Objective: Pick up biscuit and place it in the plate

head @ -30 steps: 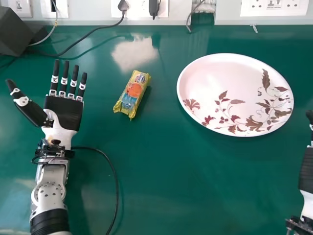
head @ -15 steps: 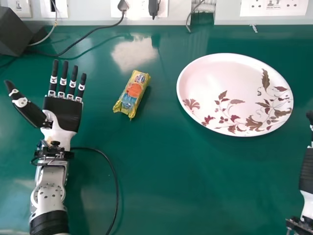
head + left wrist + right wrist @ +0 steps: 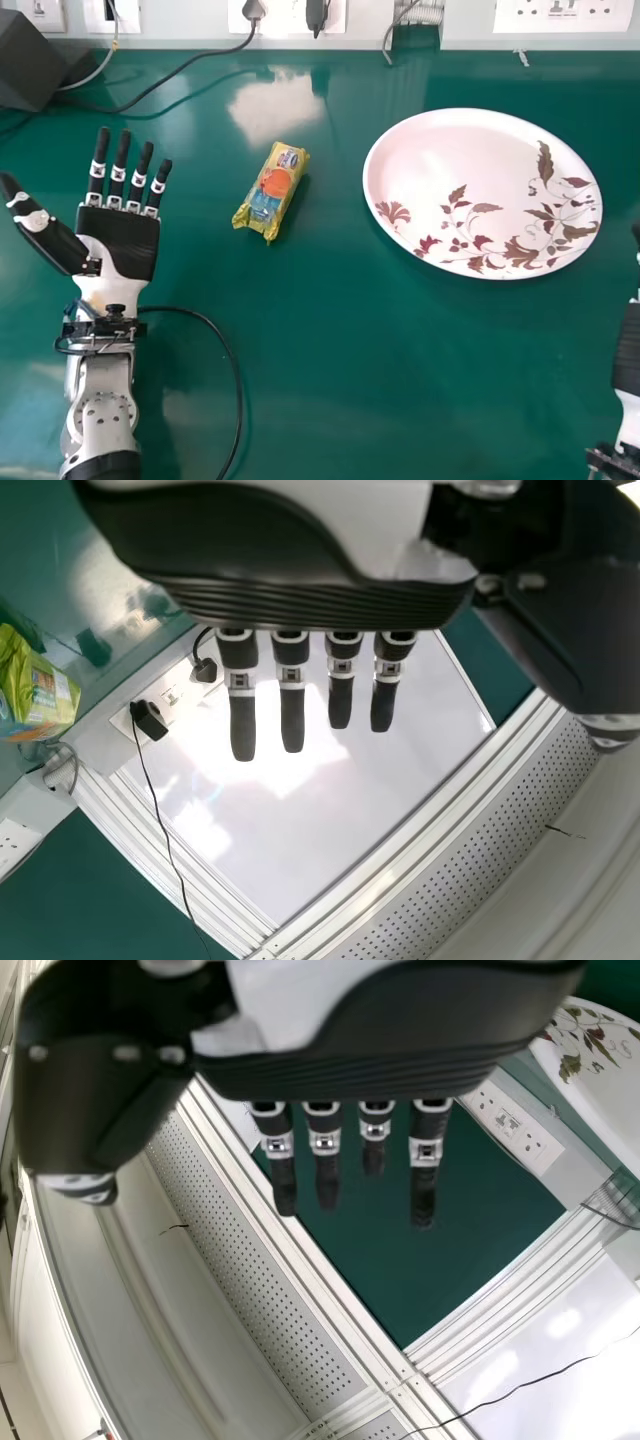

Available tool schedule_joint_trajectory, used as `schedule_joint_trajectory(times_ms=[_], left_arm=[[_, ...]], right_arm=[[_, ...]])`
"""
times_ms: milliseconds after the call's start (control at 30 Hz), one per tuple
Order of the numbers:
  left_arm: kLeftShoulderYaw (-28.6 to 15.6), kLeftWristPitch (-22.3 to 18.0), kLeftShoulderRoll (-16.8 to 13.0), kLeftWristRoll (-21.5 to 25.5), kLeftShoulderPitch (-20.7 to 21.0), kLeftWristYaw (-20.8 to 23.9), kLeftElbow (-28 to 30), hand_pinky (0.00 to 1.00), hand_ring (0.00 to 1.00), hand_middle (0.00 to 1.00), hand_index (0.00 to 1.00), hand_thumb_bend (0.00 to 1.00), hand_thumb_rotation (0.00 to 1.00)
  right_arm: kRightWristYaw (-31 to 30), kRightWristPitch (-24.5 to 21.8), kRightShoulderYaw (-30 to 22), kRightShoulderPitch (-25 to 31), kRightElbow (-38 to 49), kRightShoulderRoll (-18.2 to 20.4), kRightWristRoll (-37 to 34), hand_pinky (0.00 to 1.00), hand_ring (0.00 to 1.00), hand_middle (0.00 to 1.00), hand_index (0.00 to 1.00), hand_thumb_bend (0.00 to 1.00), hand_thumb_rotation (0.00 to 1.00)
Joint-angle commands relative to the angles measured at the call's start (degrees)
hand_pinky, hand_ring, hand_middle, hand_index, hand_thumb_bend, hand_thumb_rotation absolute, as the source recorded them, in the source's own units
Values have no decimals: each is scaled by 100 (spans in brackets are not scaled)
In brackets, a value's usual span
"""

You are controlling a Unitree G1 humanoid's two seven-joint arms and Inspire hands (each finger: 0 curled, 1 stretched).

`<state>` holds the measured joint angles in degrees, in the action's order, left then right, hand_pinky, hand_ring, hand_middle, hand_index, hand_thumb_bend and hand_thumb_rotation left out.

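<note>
My left hand (image 3: 120, 240) is open to the left of the biscuit packet (image 3: 271, 192), palm up with straight fingers, not touching it. In the left wrist view this hand (image 3: 310, 590) has its fingers extended, and part of the yellow packet (image 3: 38, 692) shows. The packet lies tilted on the green table, left of the white oval plate (image 3: 460, 160) with its leaf pattern. At the right edge is my right hand (image 3: 627, 350); in the right wrist view the same hand (image 3: 370, 1070) holds its fingers straight, with nothing in them.
A dark box (image 3: 28, 62) stands at the table's back left corner. Black cables (image 3: 165, 78) run from the wall sockets (image 3: 290, 14) along the back. Another cable (image 3: 232, 370) curves over the table beside my left forearm.
My left hand has shifted slightly left and toward the near edge, its fingers still straight. The packet, the plate and my right hand show no clear movement.
</note>
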<state>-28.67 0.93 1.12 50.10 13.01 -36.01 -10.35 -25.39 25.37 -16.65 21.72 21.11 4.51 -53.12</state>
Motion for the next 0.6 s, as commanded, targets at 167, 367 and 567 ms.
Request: schedule_joint_trajectory(times_ms=[167, 367, 567], left_arm=[[162, -219, 18, -293, -293, 120, 286, 71, 85, 96, 93, 100, 57], [315, -384, -5, -664, -381, 459, 591, 71, 85, 95, 93, 100, 59], [423, -542, -36, -1021, -444, 730, 793, 71, 85, 95, 92, 100, 59]], right_arm=[[-60, -14, -27, 7, -53, 175, -22, 77, 92, 95, 88, 80, 54], [43, -3, -2, -2, -9, 205, 86, 79, 92, 96, 86, 81, 43], [4, 12, -22, -11, -32, 193, 57, 81, 93, 94, 86, 85, 40]])
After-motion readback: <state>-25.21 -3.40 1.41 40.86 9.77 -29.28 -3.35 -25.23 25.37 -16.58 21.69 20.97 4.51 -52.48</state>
